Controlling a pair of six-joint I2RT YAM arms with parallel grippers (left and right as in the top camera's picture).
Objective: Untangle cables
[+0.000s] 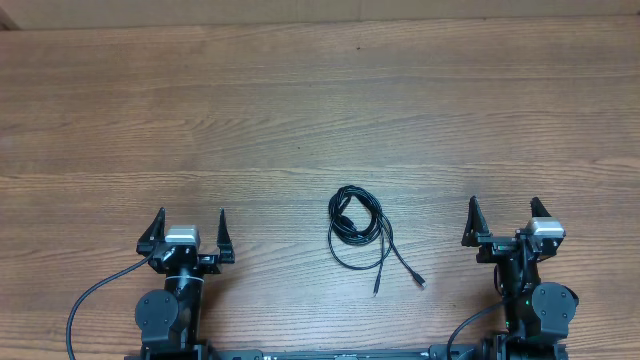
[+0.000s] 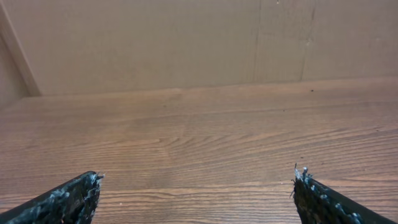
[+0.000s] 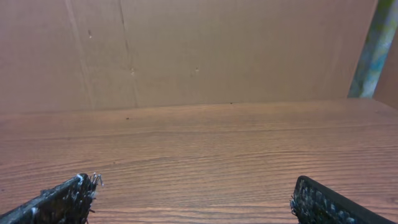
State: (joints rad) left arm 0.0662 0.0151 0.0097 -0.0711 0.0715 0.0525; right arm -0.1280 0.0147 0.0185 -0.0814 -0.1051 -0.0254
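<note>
On the worktop [image 1: 200,100], overhead view:
- One bundle of thin black cables [image 1: 355,222] lies between the two arms, nearer the robot's side than the far edge and slightly closer to the right arm.
- The bundle forms several overlapping loops. The number of separate cords in it cannot be told.
- Two loose tails run from the loops toward the robot, and each ends in a small plug. There are two plug ends [image 1: 421,285], lying near each other but apart.
- The left gripper [image 1: 190,215] sits well to the left of the bundle. Its two fingers are spread wide with nothing between them.
- The right gripper [image 1: 504,205] sits to the right of the bundle. Its two fingers are also spread wide, with nothing between them.
- Neither gripper touches the cables.
- Two thicker arm wires are visible, one curving away from each arm base [image 1: 85,305].

Left wrist view:
- Two fingers [image 2: 62,202] show at the bottom corners, far apart, with bare wood grain between them.
- One plain brown wall [image 2: 155,43] stands behind the worktop.
- The cables do not appear in this view.

Right wrist view:
- Two fingers [image 3: 59,202] show at the bottom corners, far apart, over bare wood.
- The same kind of brown wall closes the background.
- The cables do not appear here either.
</note>
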